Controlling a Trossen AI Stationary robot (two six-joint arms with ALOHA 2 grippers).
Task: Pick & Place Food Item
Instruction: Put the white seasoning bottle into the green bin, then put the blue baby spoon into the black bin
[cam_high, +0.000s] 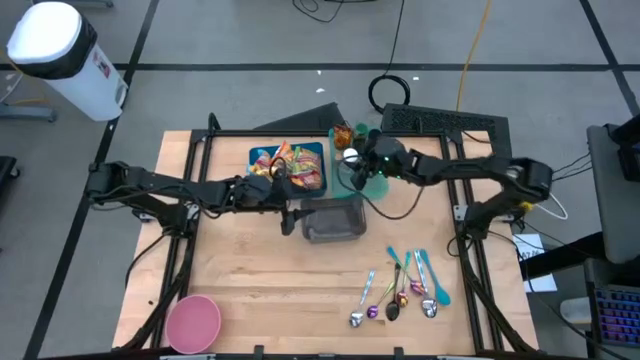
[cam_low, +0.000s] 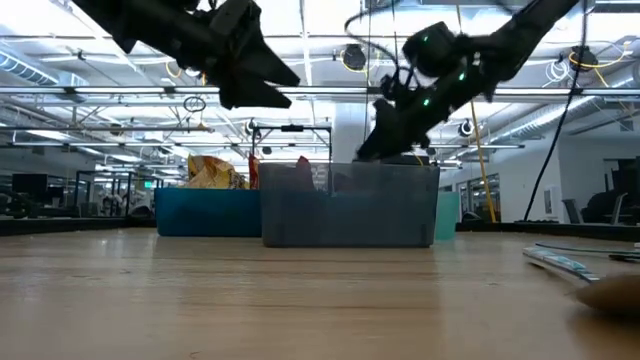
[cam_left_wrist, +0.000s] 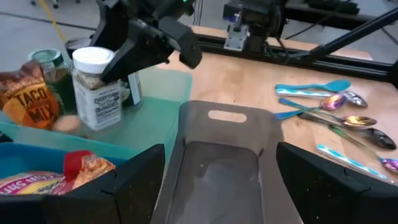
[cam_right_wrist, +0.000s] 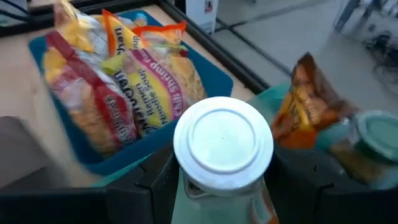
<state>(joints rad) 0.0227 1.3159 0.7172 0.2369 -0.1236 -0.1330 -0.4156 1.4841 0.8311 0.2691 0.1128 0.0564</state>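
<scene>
Right pincer is clamped on a spice jar with a white lid, gripping it just below the lid and holding it upright over the green tray near the far edge of the worktop. Fingers sit on either side of the jar, partly closed to its width. Whether the jar's base touches the tray cannot be told.

Left pincer hangs at the left end of the grey bin, fingers spread wide, holding nothing. Bin interior visible in the left wrist view looks bare.

Green tray also holds:
- 1 orange taco-mix packet
- 1 jar with a green lid, just beside the packet

Blue bin sits left of the green tray at the far edge, touching or nearly touching the grey bin's far left corner. It is filled with noodle packets in red, yellow and orange wrappers.

Other items on the worktop:
- pink bowl, near left corner
- spoons, several, metallic and blue, fanned out near the near right edge, well apart from the bins

Off the worktop: white bin with a dark band on the floor past the far left corner.
</scene>
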